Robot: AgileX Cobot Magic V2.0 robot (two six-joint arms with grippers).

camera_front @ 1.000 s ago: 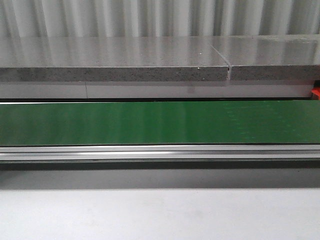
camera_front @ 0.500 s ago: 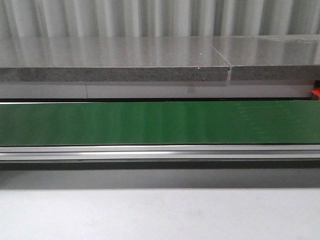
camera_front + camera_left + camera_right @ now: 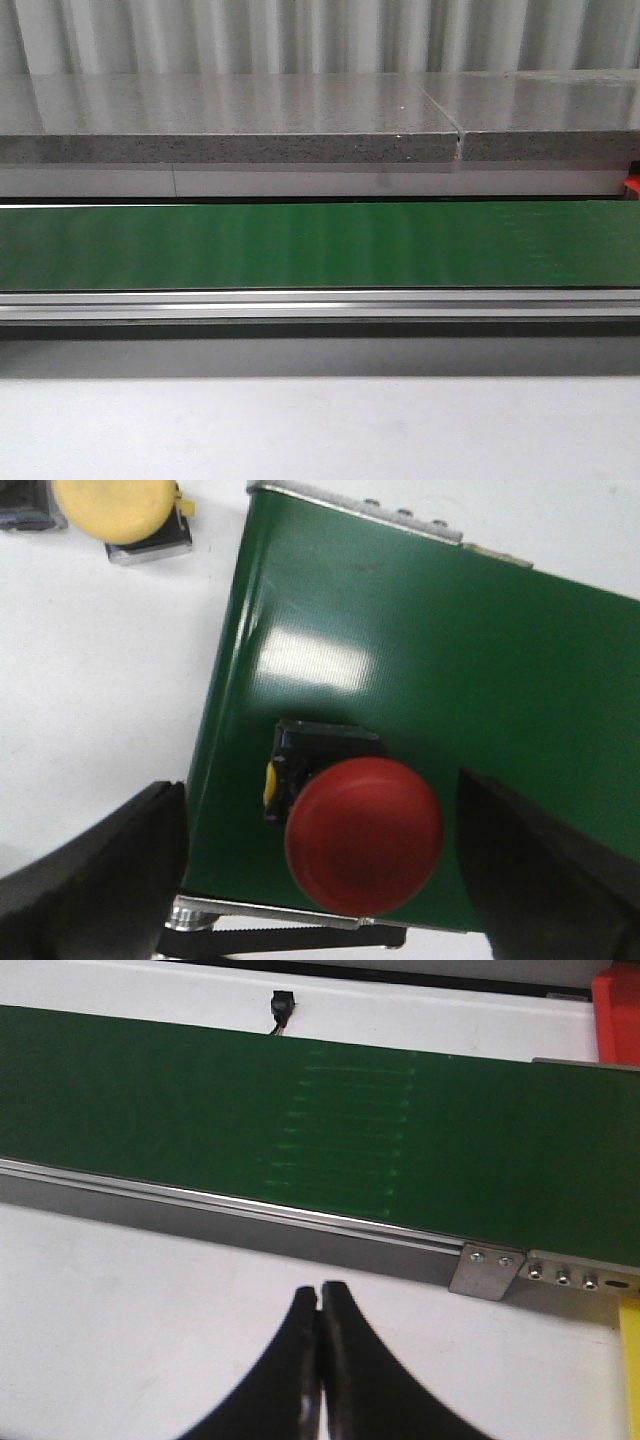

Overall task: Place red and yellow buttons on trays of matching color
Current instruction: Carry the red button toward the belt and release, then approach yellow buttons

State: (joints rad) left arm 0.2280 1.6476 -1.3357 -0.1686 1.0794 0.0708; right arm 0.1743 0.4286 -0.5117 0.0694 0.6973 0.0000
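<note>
Your red button (image 3: pixel 363 835) sits at the end of the green belt (image 3: pixel 480 670), close to its near edge and corner, between the wide-apart fingers (image 3: pixel 95 875) of the left gripper (image 3: pixel 330 880), which looks poised to grasp it; a yellow button (image 3: pixel 118 505) rests off the belt. The right gripper (image 3: pixel 320 1360) is closed and empty over bare table (image 3: pixel 150 1300), free to move
</note>
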